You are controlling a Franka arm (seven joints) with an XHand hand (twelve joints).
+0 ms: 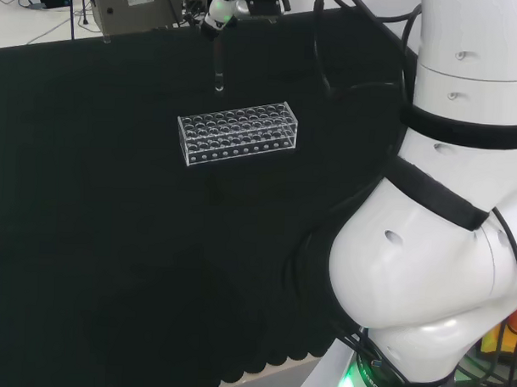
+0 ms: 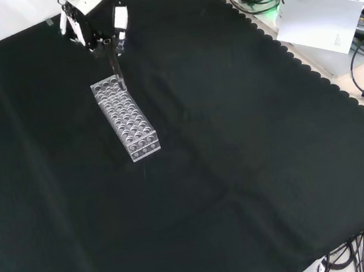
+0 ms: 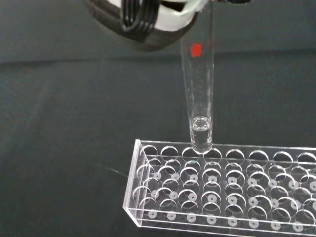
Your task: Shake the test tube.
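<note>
While the hand [image 2: 98,23] pinches the tube [image 3: 200,94] upright, its tip hangs above the rack [image 3: 222,190]. Clear liquid sits in the tip

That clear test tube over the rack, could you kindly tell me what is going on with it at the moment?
The robot's black and white hand holds the clear glass test tube upright by its top, its fingers closed round it. The tube's rounded bottom hangs just above one end of the clear plastic tube rack, which stands on the black cloth. A little clear liquid sits at the bottom of the tube, and a small red mark shows near its top. The rack's holes look empty.
</note>
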